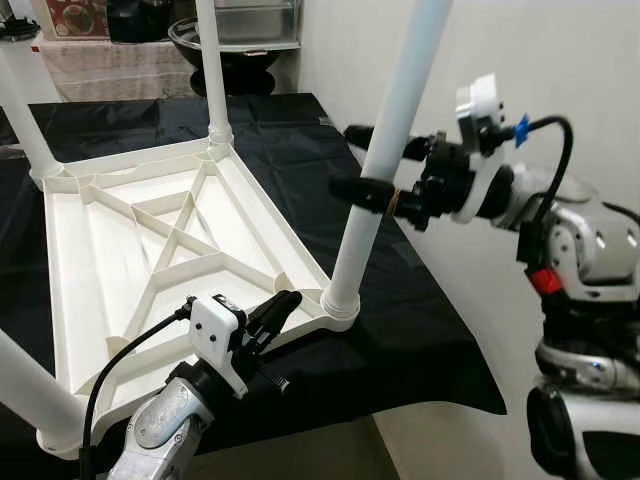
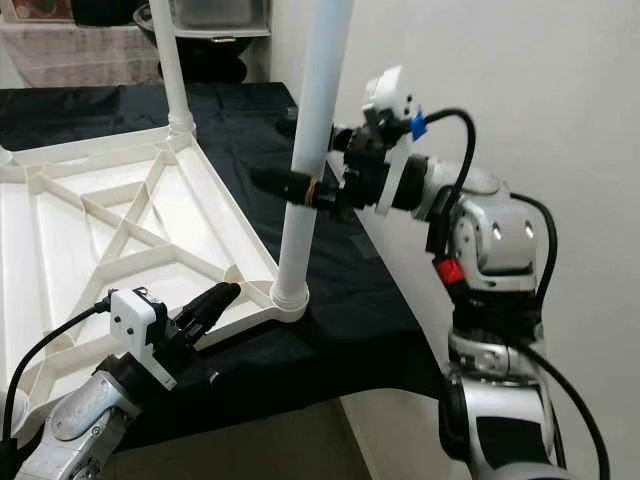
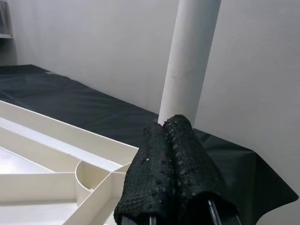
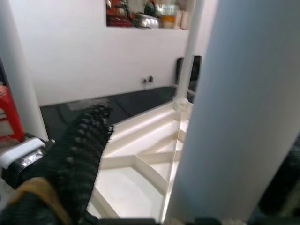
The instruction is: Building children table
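Observation:
A white plastic table top (image 1: 100, 250) lies upside down on a black cloth (image 1: 420, 330), with white legs standing in its corner sockets. My right gripper (image 1: 362, 162) straddles the near right leg (image 1: 395, 100) about halfway up. It is open: one finger (image 4: 79, 154) stands clear of the leg (image 4: 234, 117), and the other is close against it. My left gripper (image 1: 283, 303) is shut with nothing in it. Its fingertips (image 3: 171, 150) sit low over the table top's near rim, just left of that leg's socket (image 1: 340, 300).
Another leg (image 1: 212, 70) stands at the far corner, one (image 1: 22, 110) at the far left and one (image 1: 35, 395) at the near left. A white wall (image 1: 560, 60) runs close along the right. The cloth's near right corner hangs over the edge. Shelves and a bowl (image 1: 240, 45) stand behind.

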{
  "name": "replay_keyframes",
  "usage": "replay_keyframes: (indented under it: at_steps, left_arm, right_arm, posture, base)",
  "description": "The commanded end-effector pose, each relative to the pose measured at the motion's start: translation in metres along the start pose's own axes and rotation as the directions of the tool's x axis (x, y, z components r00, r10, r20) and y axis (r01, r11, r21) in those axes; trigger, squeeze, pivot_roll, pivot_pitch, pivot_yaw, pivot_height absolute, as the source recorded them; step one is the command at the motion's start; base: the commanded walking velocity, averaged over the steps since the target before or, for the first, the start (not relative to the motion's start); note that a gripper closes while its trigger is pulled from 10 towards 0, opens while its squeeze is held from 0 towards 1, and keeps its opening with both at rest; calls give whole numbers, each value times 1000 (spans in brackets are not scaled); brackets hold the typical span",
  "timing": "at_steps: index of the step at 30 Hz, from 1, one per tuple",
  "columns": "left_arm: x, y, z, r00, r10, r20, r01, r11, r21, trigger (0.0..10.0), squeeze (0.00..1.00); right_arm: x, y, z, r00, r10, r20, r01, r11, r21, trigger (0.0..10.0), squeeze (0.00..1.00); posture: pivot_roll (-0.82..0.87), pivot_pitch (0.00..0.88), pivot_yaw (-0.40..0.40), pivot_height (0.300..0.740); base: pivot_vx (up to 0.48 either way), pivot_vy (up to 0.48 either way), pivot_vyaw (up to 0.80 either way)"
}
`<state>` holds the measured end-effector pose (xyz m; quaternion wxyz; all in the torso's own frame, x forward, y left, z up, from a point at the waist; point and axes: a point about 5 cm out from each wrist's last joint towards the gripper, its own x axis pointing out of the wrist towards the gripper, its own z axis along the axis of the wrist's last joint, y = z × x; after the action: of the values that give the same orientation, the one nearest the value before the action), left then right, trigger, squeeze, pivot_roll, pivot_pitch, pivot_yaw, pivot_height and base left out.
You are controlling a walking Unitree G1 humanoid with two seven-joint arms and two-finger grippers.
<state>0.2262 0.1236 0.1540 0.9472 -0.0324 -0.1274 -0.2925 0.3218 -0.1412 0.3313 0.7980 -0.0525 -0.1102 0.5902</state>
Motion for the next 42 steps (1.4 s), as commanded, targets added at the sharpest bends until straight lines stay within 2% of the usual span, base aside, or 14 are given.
replay_keyframes:
  at_steps: [1, 13, 17, 18, 19, 21, 23, 26, 30, 36, 37, 38, 39, 42]
  left_arm:
    - [-2, -2, -2, 1000, -11, -22, 11, 1000, 0, 10000, 0]
    - [-1, -4, -4, 1000, -16, -25, 15, 1000, -6, 10000, 0]
    - [-1, -4, -4, 1000, -14, -23, 13, 1000, -6, 10000, 0]
    - [-2, -3, -4, 1000, -12, -23, 12, 1000, -6, 10000, 0]
    - [-2, -2, -4, 1000, -10, -23, 10, 1000, -4, 10000, 0]
    - [-2, -2, -4, 1000, -10, -23, 10, 1000, -4, 10000, 0]
    - [-1, 1, -5, 1000, -7, -24, 7, 1000, -1, 10000, 0]
    - [2, 2, -7, 1000, -9, -25, 9, 1000, -1, 10000, 0]
    - [4, 2, -9, 1000, -11, -23, 11, 1000, -1, 10000, 0]
    - [5, 4, -8, 1000, 4, -16, -4, 1000, 3, 10000, 0]
    - [5, 4, -8, 1000, 3, -15, -3, 1000, 3, 10000, 0]
    - [5, 4, -8, 1000, 3, -15, -3, 1000, 3, 10000, 0]
    - [5, 4, -8, 1000, 2, -16, -2, 1000, 2, 10000, 0]
    - [4, 4, -7, 1000, -1, -16, 1, 1000, 0, 10000, 0]
  right_arm:
    - [-4, -4, 7, 999, 35, 40, -35, 999, 3, 0, 0]
    - [-9, 5, 5, 975, 223, 4, -223, 974, 32, 0, 0]
    - [-6, 8, -4, 992, 126, -2, -126, 991, 52, 0, 0]
    - [7, 9, -28, 989, -97, -112, 105, 993, 62, 0, 0]
    - [17, 12, -62, 842, -478, -251, 508, 859, 68, 0, 0]
    - [17, 12, -62, 842, -478, -251, 508, 859, 68, 0, 0]
    - [18, 46, -104, 542, -740, -398, 805, 593, -5, 0, 0]
    - [27, 60, -114, 565, -713, -415, 793, 608, 36, 0, 0]
    - [37, 44, -98, 586, -722, -367, 786, 617, 42, 0, 0]
    - [42, 45, -88, 549, -761, -345, 815, 579, 21, 0, 0]
    - [42, 45, -84, 552, -766, -329, 816, 577, 28, 10000, 0]
    - [42, 45, -84, 552, -766, -329, 816, 577, 28, 10000, 0]
    - [41, 42, -79, 574, -761, -301, 807, 588, 52, 10000, 733]
    - [41, 37, -68, 646, -726, -236, 759, 642, 105, 10000, 1000]
  posture:
    - [-19, 96, -105, 740]
    - [-28, 82, -109, 740]
    - [-31, 84, -113, 740]
    - [-31, 79, -125, 740]
    - [-30, 80, -121, 740]
    - [-30, 80, -121, 740]
    - [-42, 72, -113, 740]
    - [-48, 55, -114, 740]
    - [-53, 41, -122, 740]
    - [-55, 46, -123, 740]
    - [-56, 51, -121, 740]
    - [-56, 51, -121, 740]
    - [-55, 54, -120, 740]
    - [-55, 60, -116, 740]
  base:
    - [0, 0, 0]
    - [0, 0, 0]
    - [0, 0, 0]
    - [0, 0, 0]
    - [0, 0, 0]
    - [0, 0, 0]
    - [0, 0, 0]
    - [0, 0, 0]
    - [0, 0, 0]
    - [0, 0, 0]
    - [0, 0, 0]
    - [0, 0, 0]
    - [0, 0, 0]
    - [0, 0, 0]
